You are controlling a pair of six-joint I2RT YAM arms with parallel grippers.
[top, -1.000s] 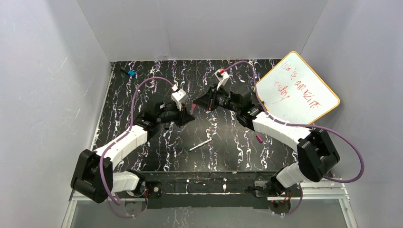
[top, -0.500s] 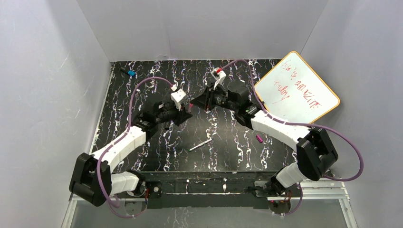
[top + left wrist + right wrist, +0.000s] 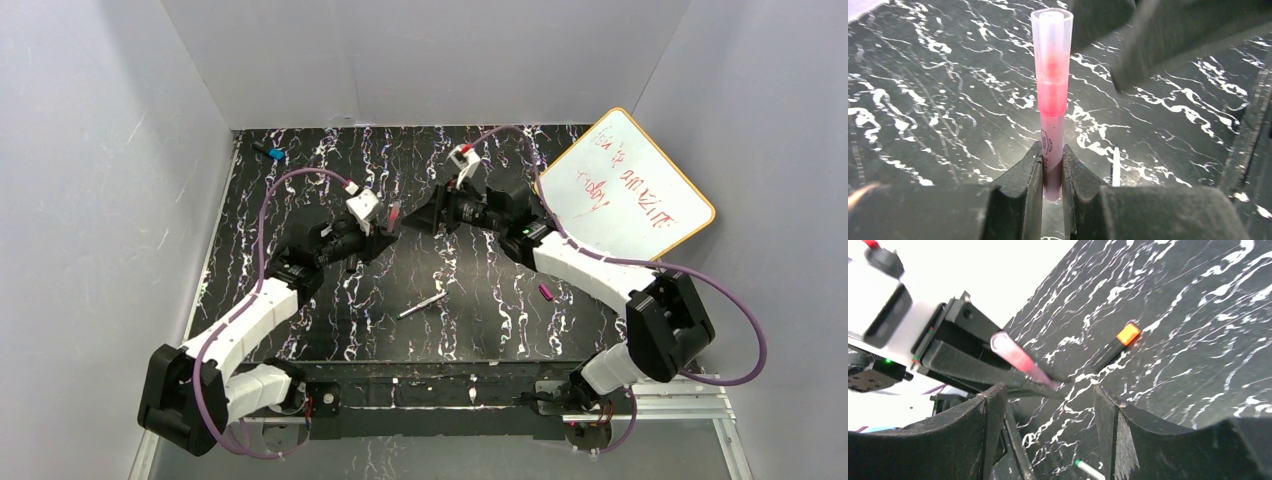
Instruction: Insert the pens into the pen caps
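Note:
My left gripper (image 3: 1052,155) is shut on the lower barrel of a pinkish pen (image 3: 1051,127), which stands upright from the jaws. A translucent pinkish pen cap (image 3: 1052,55) sits over the pen's upper end. In the top view this gripper (image 3: 386,228) is mid-table with the capped pen (image 3: 394,213) pointing to the back, beside my right gripper's tips. The right gripper (image 3: 1050,390) stands open with nothing between its fingers, just short of the cap (image 3: 1009,351). A black pen with an orange end (image 3: 1114,345) lies on the mat beyond it.
A slim white stick with a green tip (image 3: 421,305) lies mid-table. A small magenta-purple piece (image 3: 545,291) lies right of it; pen or cap, I cannot tell. A small black blue-ended item (image 3: 270,153) sits far left. A whiteboard (image 3: 626,186) leans at the right wall.
The right gripper has opened and let go of the pinkish cap, which stays on the pen. The left gripper has drawn back to the left with the capped pen.

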